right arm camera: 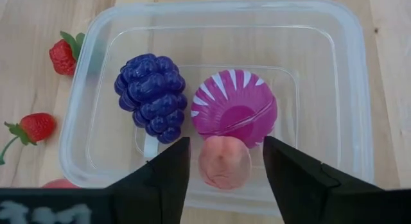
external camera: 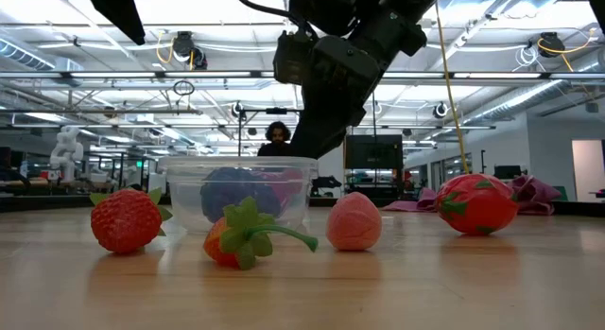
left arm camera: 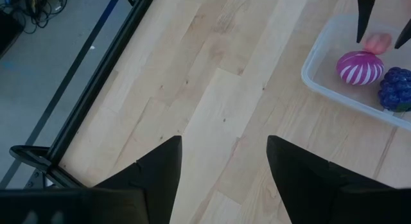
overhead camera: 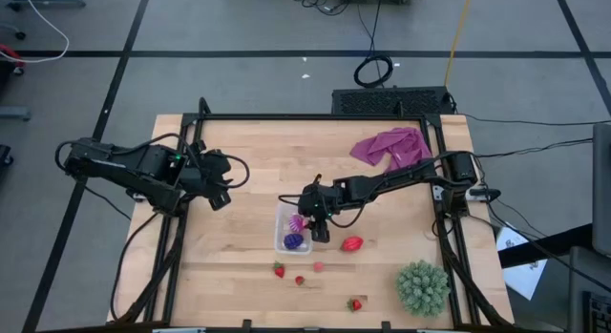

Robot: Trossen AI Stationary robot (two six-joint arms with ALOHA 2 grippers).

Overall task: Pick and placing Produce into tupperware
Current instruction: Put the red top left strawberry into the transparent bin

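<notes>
1. While the right gripper [overhead camera: 307, 222] hung directly over the tupperware [overhead camera: 281, 239] near the table's middle, its two dark fingers [right arm camera: 168, 179] stood apart and clamped nothing; a pale pink round piece [right arm camera: 223, 162] lay between them, on the container's floor (whether a fingertip grazed it, I could not tell).
2. Inside the tupperware, the purple grape bunch [right arm camera: 151, 97] lay beside the purple-pink striped round piece [right arm camera: 234, 108], and the pale pink piece touched the striped one.
3. Outside the container, on the near side of the wooden table [overhead camera: 248, 266], one strawberry [overhead camera: 279, 270] sat just beside the tupperware's near left corner, two smaller red pieces [overhead camera: 299, 280] lay slightly to its right, and another strawberry [overhead camera: 355, 303] lay well nearer the front edge.
4. A larger red piece [overhead camera: 352, 244] rested on the table to the right of the container, apart from it.
5. Well to the left, the left gripper [overhead camera: 216, 188] waited above bare wood, its fingers [left arm camera: 154, 169] partly open and holding nothing.
6. At the far right of the table lay a purple-pink cloth [overhead camera: 389, 147], and a spiky green ball-shaped plant [overhead camera: 422, 286] stood in the near right corner.
7. From the low view, a person [external camera: 277, 139] showed far back in the room, behind the container.
</notes>
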